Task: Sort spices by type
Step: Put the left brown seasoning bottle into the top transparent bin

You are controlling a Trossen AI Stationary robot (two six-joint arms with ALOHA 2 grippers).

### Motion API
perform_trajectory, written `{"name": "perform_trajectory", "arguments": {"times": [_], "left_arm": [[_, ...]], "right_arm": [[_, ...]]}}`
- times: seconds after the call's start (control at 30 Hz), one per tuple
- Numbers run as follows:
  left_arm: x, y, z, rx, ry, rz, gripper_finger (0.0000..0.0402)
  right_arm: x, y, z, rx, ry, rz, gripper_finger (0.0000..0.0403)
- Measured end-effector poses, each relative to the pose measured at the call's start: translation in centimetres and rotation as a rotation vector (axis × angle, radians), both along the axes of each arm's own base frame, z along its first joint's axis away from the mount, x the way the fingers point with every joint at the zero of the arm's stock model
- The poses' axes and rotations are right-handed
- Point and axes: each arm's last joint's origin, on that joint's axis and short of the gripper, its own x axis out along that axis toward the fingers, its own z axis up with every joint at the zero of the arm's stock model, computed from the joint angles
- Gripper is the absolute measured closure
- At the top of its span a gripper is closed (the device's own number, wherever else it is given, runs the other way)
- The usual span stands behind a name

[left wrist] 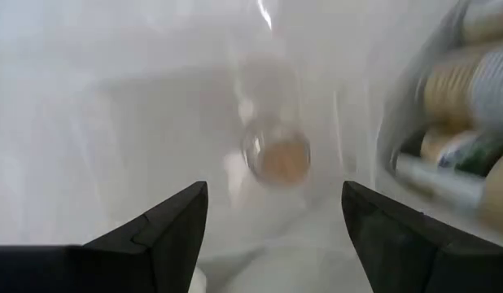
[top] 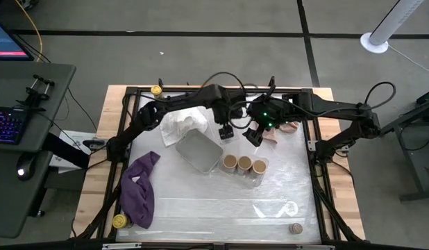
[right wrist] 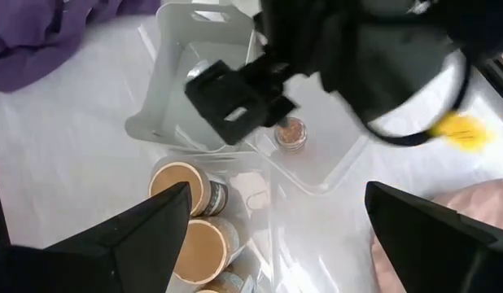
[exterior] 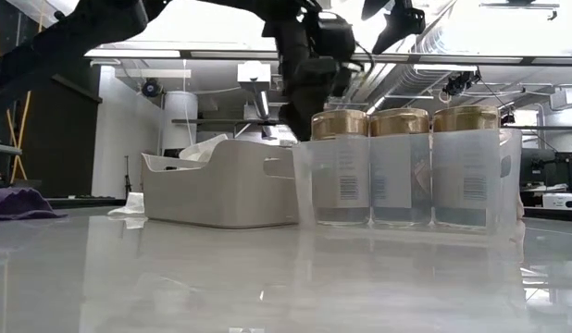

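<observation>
- Tan-topped jars (top: 244, 164) ×3 stand in a row, touching, inside a clear plastic bin (exterior: 508, 176) near table centre, just right of the grey plastic bin (top: 198, 151).
- Tiny brownish jar (right wrist: 290, 133) sits upright in a second clear bin just beyond the tan-topped row; nothing grips it.
- Left gripper (top: 225, 131) hangs directly over that tiny jar, fingers (left wrist: 166, 232) spread apart, holding nothing; its wrist view looks down on the jar between them.
- Right gripper (top: 253, 136) hovers just beside the left one, above the clear bins, jaws wide apart and empty.
- Second tiny brownish jar (top: 296, 228) is alone near the front right corner of the table, well apart from the rest.
- Yellow-lidded jars: one (top: 156, 89) at the back left corner, one (top: 119, 221) at the front left corner beside the purple cloth (top: 139, 191).
- White cloth (top: 183, 123) lies behind the grey bin; pink cloth (top: 289, 128) on the right under the right arm.
</observation>
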Motion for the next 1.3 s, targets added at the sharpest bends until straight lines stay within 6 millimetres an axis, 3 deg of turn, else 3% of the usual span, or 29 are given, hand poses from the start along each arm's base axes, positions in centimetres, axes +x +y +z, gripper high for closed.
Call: {"name": "perform_trajectory", "arguments": {"times": [0.17, 0.33, 0.4, 0.57, 0.77, 1.03, 1.3], "left_arm": [[1.0, 0.6, 0.3, 0.018, -0.120, 0.110, 0.0190], [2.1, -0.6, -2.2, 0.080, -0.119, 0.197, 0.0350], [2.3, -1.2, -3.4, 0.077, -0.111, 0.222, 0.0385], [2.4, -2.4, -5.9, 0.120, -0.089, 0.290, 0.0398], [2.8, -3.0, -6.4, 0.173, -0.118, 0.337, 0.0401], [1.7, -2.6, -8.6, 0.157, -0.028, 0.355, 0.0401], [1.0, -3.6, -8.5, 0.093, 0.046, 0.290, 0.0401]], "right_arm": [[0.0, 0.0, 0.0, -0.002, 0.002, 0.002, 0.0041], [-0.1, 0.0, -0.1, 0.002, 0.011, -0.001, 0.0041], [-0.1, 0.0, -0.1, 0.001, 0.012, -0.001, 0.0041], [-0.1, 0.0, -0.1, 0.001, 0.016, -0.001, 0.0041], [-0.1, 0.0, -0.1, 0.001, 0.018, -0.001, 0.0041], [-0.1, 0.0, -0.1, 0.007, 0.017, -0.009, 0.0041], [-0.1, 0.0, -0.1, 0.007, 0.016, -0.009, 0.0041]]}}
